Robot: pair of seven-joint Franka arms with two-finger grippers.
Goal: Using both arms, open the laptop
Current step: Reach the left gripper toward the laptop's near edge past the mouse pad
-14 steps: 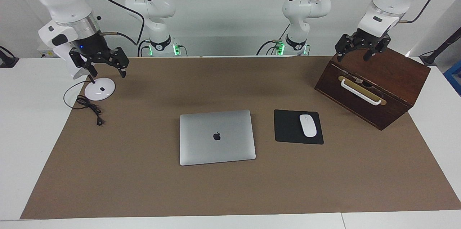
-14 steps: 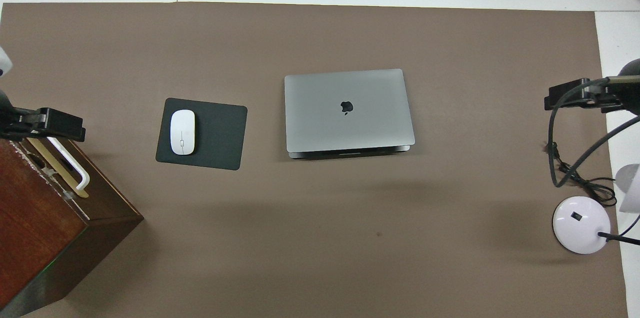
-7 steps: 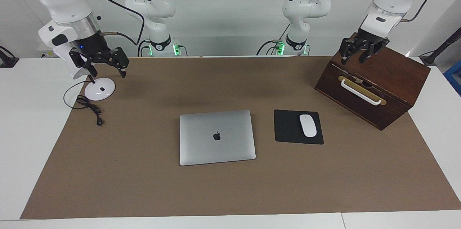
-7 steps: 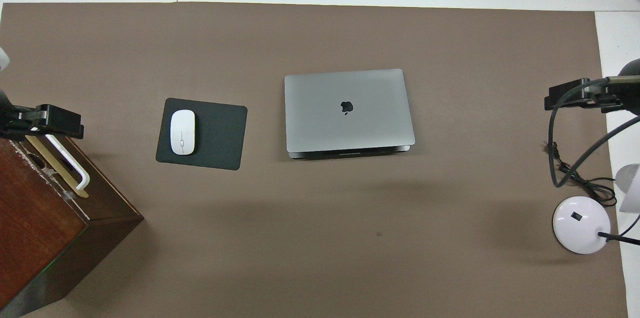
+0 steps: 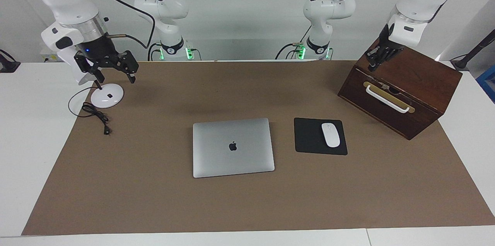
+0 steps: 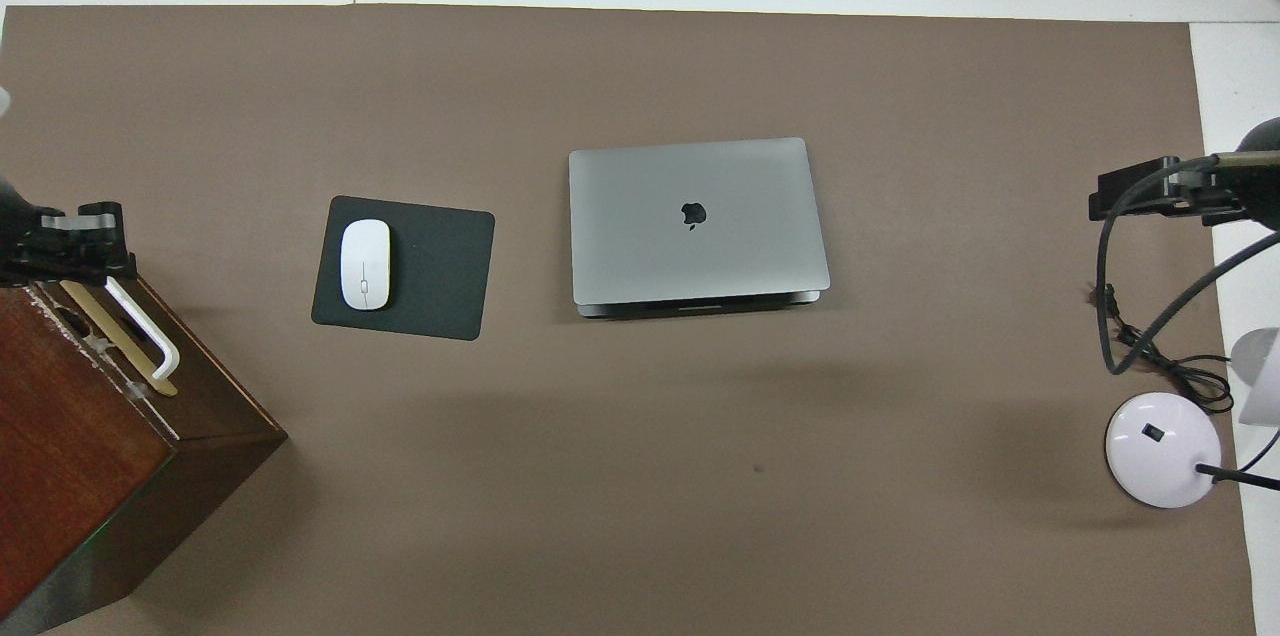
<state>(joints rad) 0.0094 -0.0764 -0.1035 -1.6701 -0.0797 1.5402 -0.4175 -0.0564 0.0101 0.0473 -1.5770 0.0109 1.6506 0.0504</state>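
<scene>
The silver-grey laptop (image 5: 233, 147) (image 6: 697, 216) lies closed and flat in the middle of the brown mat, apple logo up. Neither gripper touches it. My left gripper (image 5: 374, 66) (image 6: 70, 238) hangs over the top edge of the wooden box at the left arm's end of the table, its fingertips shut together on nothing. At the right arm's end, my right gripper (image 5: 115, 81) (image 6: 1150, 192) hovers open over the mat beside a white lamp base, with nothing between its fingers.
A black mouse pad (image 5: 309, 137) (image 6: 430, 266) with a white mouse (image 5: 330, 134) (image 6: 365, 264) lies beside the laptop toward the left arm's end. The wooden box (image 5: 402, 91) has a white handle. The lamp base (image 5: 107, 96) and its black cable (image 5: 96, 116) lie near the right gripper.
The left gripper's fingers have closed from wide open to shut, and its hand has turned a little above the box. The right arm and the laptop have not moved.
</scene>
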